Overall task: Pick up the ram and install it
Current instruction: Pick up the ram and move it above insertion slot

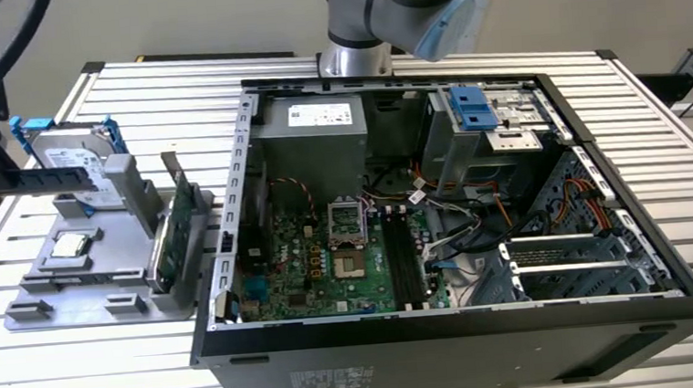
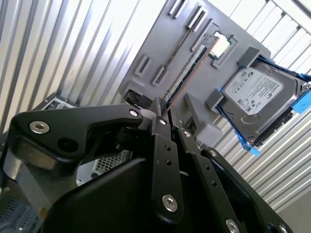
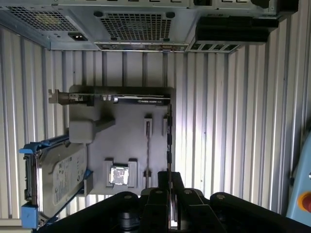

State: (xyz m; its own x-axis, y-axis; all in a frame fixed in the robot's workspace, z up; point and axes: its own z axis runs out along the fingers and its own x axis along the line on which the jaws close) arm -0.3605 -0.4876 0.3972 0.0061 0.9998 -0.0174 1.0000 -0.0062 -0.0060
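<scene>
The gripper (image 2: 163, 110), a black, angular linkage studded with round screw heads, has its two flat fingers (image 2: 163, 145) pressed together on the middle of the ram (image 2: 187, 68). The ram is a long, thin, dark board with a row of small chips and a coppery edge. It juts straight out on both sides of the fingertips, one end over a grey moulded tray (image 1: 73, 300), which sits near the edge of the ribbed aluminium tabletop (image 1: 91, 377) on the exterior view's left. In the exterior view the stick hangs level in front of a silver hard drive (image 1: 76, 158) with blue plastic rails, propped upright on the tray. A square metal-capped processor (image 1: 72, 245) lies in a tray pocket, and a taller green expansion card (image 1: 169, 234) stands on edge along the tray's side nearest the open black computer case (image 1: 453, 324). Inside the case a green motherboard (image 1: 309, 274) lies flat, its long, dark memory slots (image 1: 402, 254) side by side.
</scene>
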